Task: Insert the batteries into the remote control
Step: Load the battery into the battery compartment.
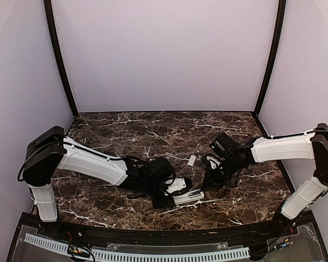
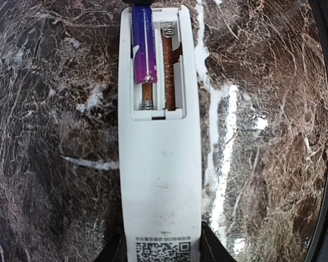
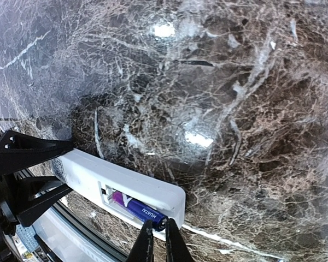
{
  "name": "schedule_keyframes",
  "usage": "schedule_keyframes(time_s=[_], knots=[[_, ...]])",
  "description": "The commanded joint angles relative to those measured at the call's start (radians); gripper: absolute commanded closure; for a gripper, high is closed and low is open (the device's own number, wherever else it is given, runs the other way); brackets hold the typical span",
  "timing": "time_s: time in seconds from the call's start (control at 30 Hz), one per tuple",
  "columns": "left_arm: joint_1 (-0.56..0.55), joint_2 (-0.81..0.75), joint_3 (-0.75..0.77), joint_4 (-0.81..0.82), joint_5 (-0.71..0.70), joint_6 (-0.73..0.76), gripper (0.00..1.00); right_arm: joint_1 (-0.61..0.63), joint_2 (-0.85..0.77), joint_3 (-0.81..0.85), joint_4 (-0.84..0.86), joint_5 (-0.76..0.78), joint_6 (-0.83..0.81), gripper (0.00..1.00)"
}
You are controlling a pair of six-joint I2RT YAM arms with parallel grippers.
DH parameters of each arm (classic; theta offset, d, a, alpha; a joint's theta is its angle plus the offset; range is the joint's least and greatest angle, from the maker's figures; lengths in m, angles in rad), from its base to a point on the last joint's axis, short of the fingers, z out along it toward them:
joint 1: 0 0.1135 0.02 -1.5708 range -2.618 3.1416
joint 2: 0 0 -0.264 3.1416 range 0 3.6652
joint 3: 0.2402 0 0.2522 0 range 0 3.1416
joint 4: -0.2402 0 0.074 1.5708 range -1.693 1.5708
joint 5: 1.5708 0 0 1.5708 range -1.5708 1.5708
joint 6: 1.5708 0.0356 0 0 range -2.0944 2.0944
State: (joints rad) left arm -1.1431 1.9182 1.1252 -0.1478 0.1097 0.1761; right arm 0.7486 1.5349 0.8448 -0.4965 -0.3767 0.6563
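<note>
The white remote control (image 1: 190, 196) lies back-up near the table's front, and my left gripper (image 1: 174, 191) is shut on its near end. In the left wrist view the fingers (image 2: 116, 252) clamp both sides of the remote control (image 2: 161, 174). Its battery bay is open. A purple battery (image 2: 144, 46) sits tilted in the left slot, and the right slot (image 2: 169, 71) shows only a spring and a metal strip. My right gripper (image 3: 156, 240) hovers at the battery's (image 3: 139, 210) raised end, fingers almost together with nothing between them. I cannot tell whether they touch it.
A small white flat piece (image 1: 192, 160) lies on the dark marble table (image 1: 126, 131) behind the remote. The table's black front rail (image 1: 153, 236) runs just below the remote. Pale walls close off the back and sides.
</note>
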Motion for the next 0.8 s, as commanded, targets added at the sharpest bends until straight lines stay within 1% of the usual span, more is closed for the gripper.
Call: schedule_keyframes(time_s=[0.0, 0.37, 0.77], knots=[[-0.004, 0.057, -0.02, -0.092, -0.031, 0.006, 1.0, 0.014, 0.013, -0.007, 0.035, -0.018, 0.013, 0.94], [-0.004, 0.059, -0.019, -0.096, -0.031, 0.004, 1.0, 0.044, 0.022, -0.017, 0.075, -0.03, 0.057, 0.96], [-0.004, 0.061, -0.019, -0.098, -0.031, 0.004, 1.0, 0.068, 0.064, -0.039, 0.154, -0.033, 0.094, 0.98]])
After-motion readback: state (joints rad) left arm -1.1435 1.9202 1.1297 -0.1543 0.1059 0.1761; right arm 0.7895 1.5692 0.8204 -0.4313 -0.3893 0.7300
